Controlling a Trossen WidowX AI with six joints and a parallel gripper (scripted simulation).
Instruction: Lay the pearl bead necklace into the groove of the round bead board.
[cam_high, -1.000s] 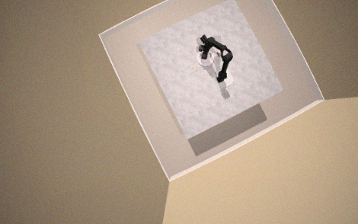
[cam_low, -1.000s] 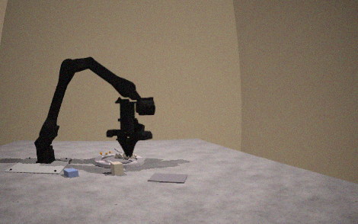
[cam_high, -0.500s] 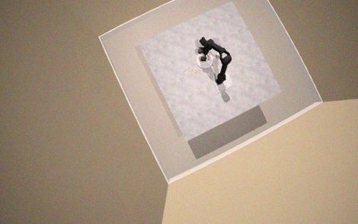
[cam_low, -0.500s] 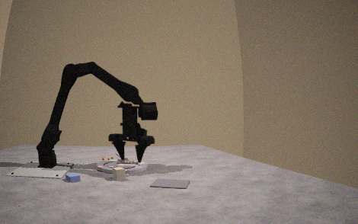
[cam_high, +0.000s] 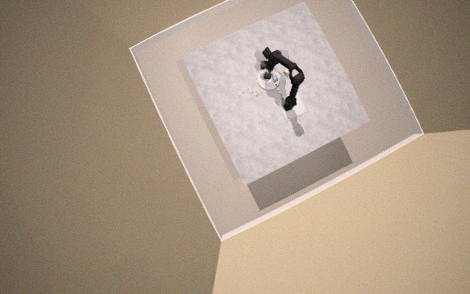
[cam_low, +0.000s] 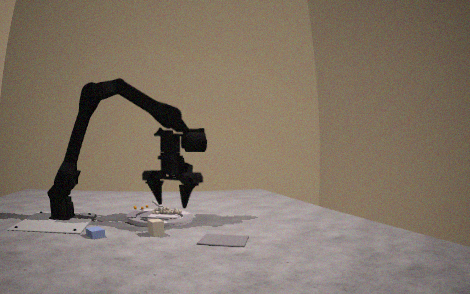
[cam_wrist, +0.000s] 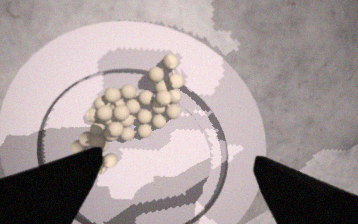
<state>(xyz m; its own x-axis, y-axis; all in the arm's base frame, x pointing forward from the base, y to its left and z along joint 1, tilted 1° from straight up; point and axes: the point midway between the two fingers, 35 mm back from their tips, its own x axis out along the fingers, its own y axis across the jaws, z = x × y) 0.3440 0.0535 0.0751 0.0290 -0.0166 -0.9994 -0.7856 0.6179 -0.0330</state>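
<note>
The pearl bead necklace lies bunched in a heap on the round bead board. Most beads sit inside the ring of the dark groove, and a few lie across it at the upper right and lower left. My gripper is open and empty. It hangs a little above the board, with the heap ahead of the fingertips in the wrist view.
A tan cube and a blue block stand in front of the board. A flat grey plate lies to the right. Small yellow bits lie beside the board. The arm's base plate is at the left.
</note>
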